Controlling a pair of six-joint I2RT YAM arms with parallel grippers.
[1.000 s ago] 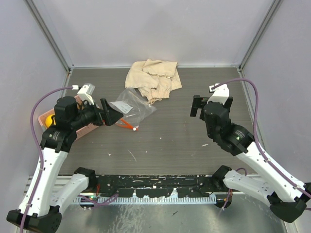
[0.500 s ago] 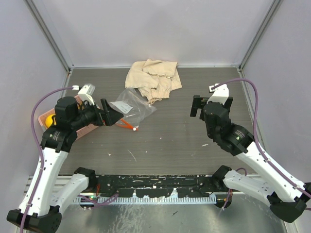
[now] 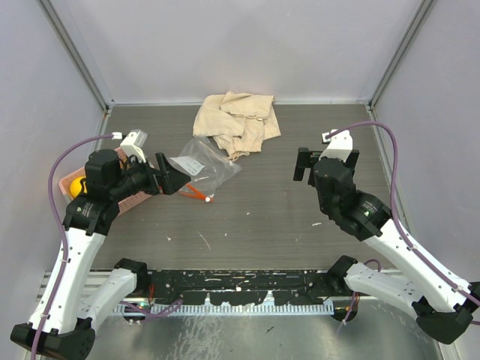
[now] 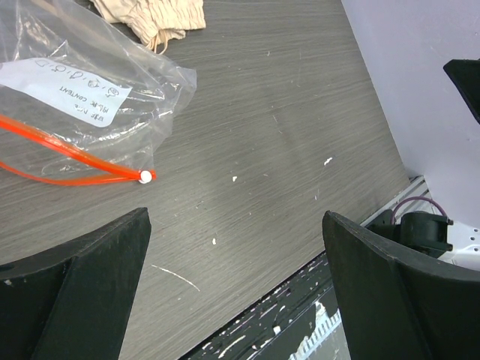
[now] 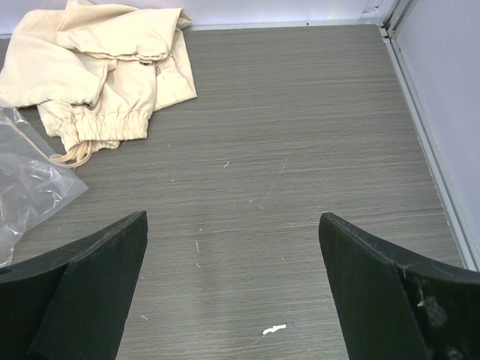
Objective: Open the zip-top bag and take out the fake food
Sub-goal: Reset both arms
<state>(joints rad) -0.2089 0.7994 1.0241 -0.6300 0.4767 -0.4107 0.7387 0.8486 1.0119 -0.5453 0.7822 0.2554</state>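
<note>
The zip-top bag (image 3: 204, 169) lies flat on the table left of centre, clear with a white label. Its orange-red zip strip (image 4: 64, 148) gapes apart in the left wrist view and ends in a white tip. I see no fake food inside it. A yellow fruit (image 3: 77, 188) shows in the pink basket (image 3: 69, 178) at the far left, mostly hidden behind my left arm. My left gripper (image 3: 174, 178) hovers open at the bag's near-left edge, nothing between its fingers (image 4: 112, 259). My right gripper (image 3: 309, 161) hangs open over bare table to the right, well apart from the bag (image 5: 30, 187).
A crumpled beige cloth (image 3: 236, 120) lies at the back centre, just behind the bag, and shows as the beige cloth (image 5: 97, 67) in the right wrist view. Grey walls close in the table on three sides. A black rail (image 3: 240, 285) runs along the near edge.
</note>
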